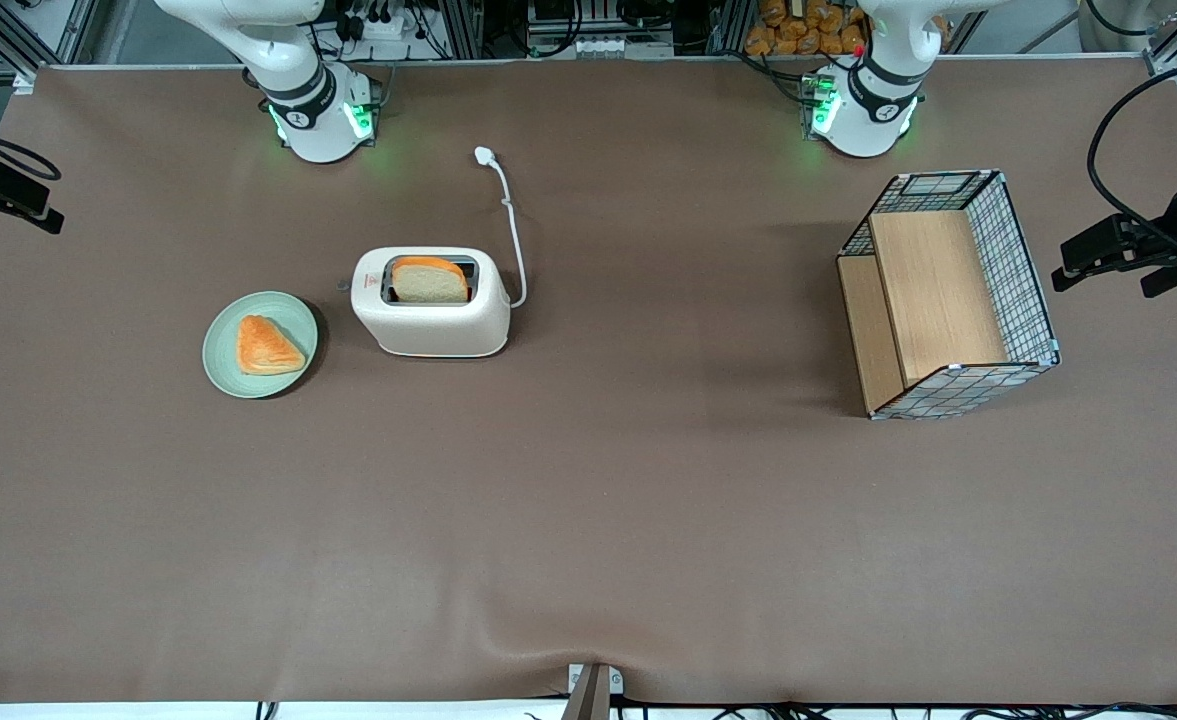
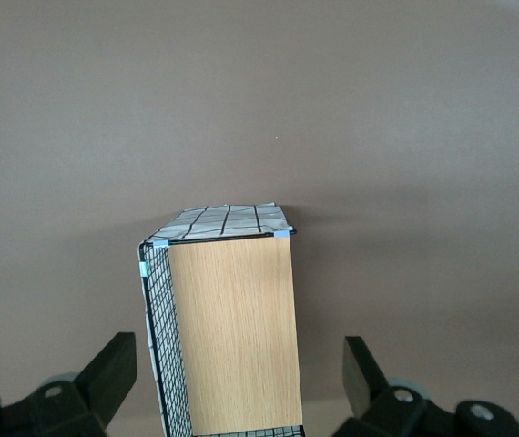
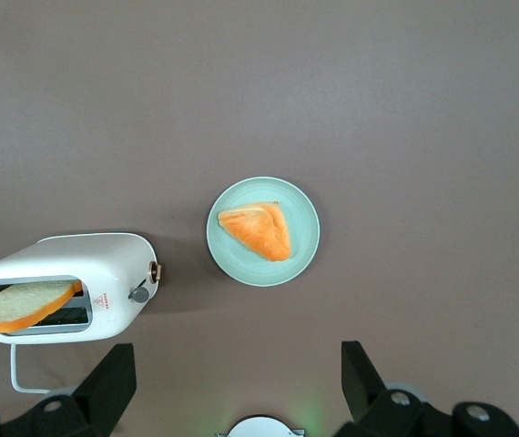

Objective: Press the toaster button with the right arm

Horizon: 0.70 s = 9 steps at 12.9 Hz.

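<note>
Brown cloth covers the whole bench (image 1: 588, 520), and it lies flat and smooth. You can see the toaster (image 1: 431, 303) sitting toward the working arm's end, with a slice of bread (image 1: 429, 281) standing up in its slot. Its white cord (image 1: 511, 222) runs away from the front camera to a loose plug. Just beside the toaster is a green plate (image 1: 260, 344) with a pastry (image 1: 267, 346) on it. A wire basket (image 1: 951, 293) with wooden boards sits well apart, toward the parked arm's end.

Your right arm (image 1: 288, 70) has its gripper (image 3: 239, 387) high above the bench, looking down on the plate and toaster. The jaws are spread wide and hold nothing.

The button (image 3: 138, 294) is a small grey tab on the toaster's short end, the end that faces the plate. Nothing is touching it. So the job looks hardly begun. You need to bring the gripper down to that end and push the tab down.
</note>
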{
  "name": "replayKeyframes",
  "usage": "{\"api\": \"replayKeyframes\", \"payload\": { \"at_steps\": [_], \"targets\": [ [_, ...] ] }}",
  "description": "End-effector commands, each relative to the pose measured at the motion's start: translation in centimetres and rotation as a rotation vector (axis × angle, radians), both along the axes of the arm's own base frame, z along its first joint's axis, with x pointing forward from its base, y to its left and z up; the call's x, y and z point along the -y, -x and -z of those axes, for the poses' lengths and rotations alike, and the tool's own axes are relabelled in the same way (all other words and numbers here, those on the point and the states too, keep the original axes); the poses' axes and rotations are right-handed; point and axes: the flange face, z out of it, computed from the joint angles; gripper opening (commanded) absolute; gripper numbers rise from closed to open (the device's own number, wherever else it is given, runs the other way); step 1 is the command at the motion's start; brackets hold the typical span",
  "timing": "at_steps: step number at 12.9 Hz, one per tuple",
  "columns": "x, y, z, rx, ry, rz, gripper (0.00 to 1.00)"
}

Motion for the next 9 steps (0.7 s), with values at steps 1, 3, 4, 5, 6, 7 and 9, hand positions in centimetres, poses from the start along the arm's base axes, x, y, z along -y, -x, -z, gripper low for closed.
{"api": "replayKeyframes", "payload": {
  "at_steps": [1,3,4,5,6,7,9],
  "targets": [
    [0.5,-0.2,-0.3,-0.003,-0.016,0.021,1.00],
    [0.6,-0.1,-0.2,-0.007,-0.019,0.023,1.00],
    [0.5,-0.1,-0.2,-0.009,-0.023,0.022,1.00],
    [0.5,-0.3,0.1,-0.014,-0.028,0.022,1.00],
    [0.5,-0.5,0.6,-0.022,-0.039,0.024,1.00],
    [0.7,-0.6,1.2,-0.034,-0.057,0.027,1.00],
    [0.4,-1.5,5.3,-0.149,-0.132,0.029,1.00]
  ]
}}
